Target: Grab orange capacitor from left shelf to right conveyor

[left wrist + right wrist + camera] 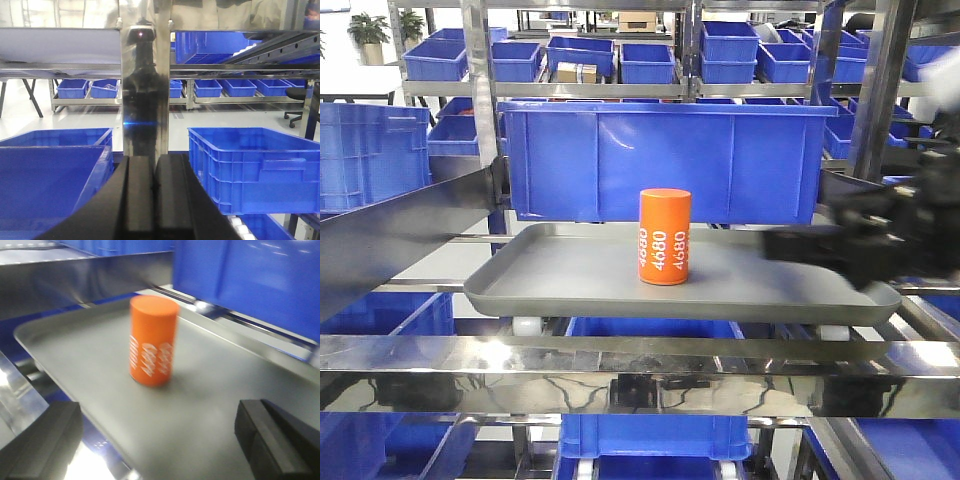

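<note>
steel rails and blue bins of the left shelf fill every view. the right gripper is spread wide and holds nothing. its black fingers sit at the two lower corners of the wrist view, low over the right edge of the grey tray. ahead of it, in line with the gap and apart from both fingers, the orange capacitor stands upright near the middle of the tray, with "4680" in white on its side. a large blue bin sits just behind the tray's far edge. the left gripper is closed, pads pressed together on nothing, facing a shiny steel post with blue crates on either side.
</note>
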Robot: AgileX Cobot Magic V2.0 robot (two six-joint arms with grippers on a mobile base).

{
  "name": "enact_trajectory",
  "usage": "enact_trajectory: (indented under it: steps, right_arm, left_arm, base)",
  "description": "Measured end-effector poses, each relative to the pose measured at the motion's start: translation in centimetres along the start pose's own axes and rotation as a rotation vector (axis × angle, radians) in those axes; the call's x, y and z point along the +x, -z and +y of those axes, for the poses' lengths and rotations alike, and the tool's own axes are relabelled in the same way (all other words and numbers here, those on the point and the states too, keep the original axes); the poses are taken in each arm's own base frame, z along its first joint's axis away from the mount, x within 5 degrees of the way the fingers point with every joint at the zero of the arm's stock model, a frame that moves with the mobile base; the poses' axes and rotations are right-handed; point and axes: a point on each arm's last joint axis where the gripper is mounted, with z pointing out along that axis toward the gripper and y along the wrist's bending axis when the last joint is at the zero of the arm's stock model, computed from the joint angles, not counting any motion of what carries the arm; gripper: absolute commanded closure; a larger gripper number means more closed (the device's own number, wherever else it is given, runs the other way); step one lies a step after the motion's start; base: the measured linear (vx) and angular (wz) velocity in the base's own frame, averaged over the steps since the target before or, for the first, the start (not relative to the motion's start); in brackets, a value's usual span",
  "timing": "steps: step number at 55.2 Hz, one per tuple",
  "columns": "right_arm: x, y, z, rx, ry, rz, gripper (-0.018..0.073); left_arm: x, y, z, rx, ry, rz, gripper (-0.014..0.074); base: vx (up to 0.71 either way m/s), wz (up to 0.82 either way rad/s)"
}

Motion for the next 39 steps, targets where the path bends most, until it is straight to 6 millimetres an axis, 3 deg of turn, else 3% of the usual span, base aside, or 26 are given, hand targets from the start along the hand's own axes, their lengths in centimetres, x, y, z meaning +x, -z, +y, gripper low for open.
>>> enact_trajectory:
  steps: [18, 39]
  right_arm:
    - [-1.2, -6.0, -0.8, -0.066, -0.063, -0.038, -0.0097]
    - [0.3, -10.8, -3.0, -0.099, -0.192, -0.071, -0.0090]
  left_arm:
    - [0.0, 0.0, 0.0, 0.000, 0.000, 0.000, 0.0602]
    - [0.0, 0.0, 0.0, 0.000, 0.000, 0.000, 0.0602]
  base:
    - [0.00, 0.00]
    - [0.00, 0.00]
